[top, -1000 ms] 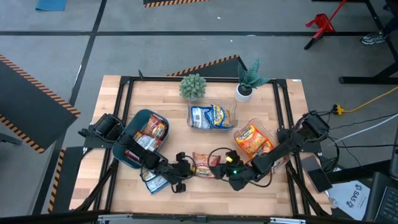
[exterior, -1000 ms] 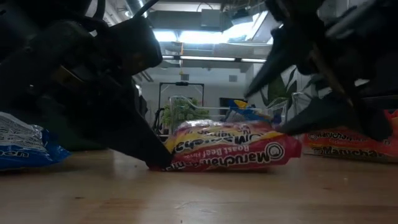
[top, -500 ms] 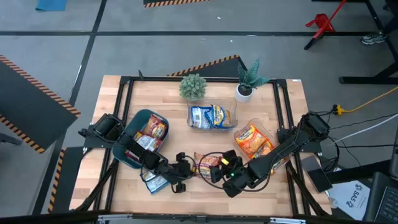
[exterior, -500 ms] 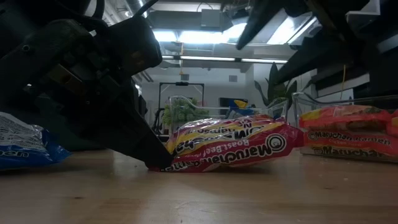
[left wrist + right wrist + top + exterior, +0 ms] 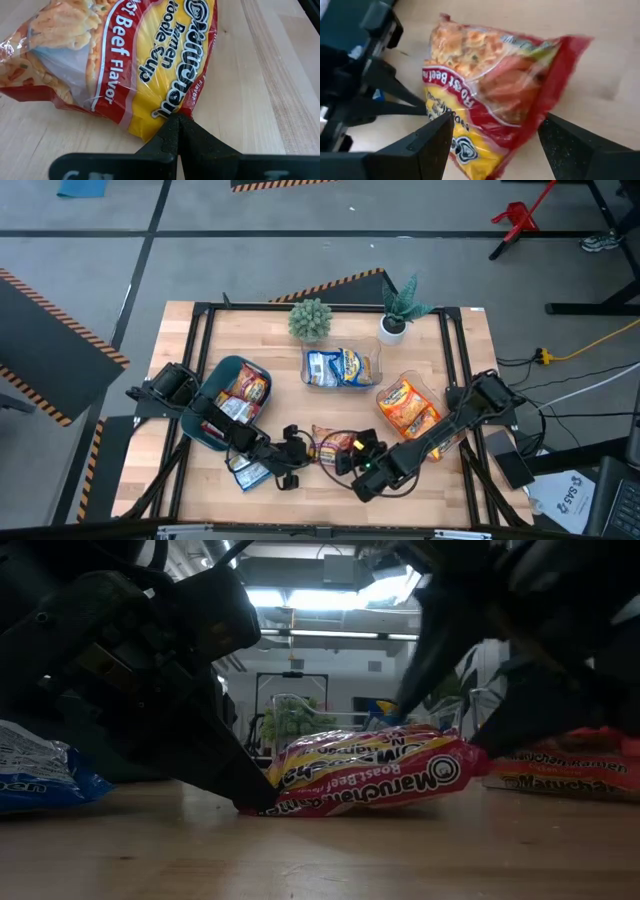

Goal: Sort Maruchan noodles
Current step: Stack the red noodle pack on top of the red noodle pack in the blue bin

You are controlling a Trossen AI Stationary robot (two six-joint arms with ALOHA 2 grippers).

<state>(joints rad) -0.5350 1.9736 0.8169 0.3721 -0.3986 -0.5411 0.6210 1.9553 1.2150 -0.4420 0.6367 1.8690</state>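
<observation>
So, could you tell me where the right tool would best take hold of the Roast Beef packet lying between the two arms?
Probably across the packet's free end, from above. The Roast Beef packet lies flat on the table, and the shut left tool already presses at its near edge seam. The right tool hangs open, straddling the other end, so closing across that puffed width looks simplest.
</observation>
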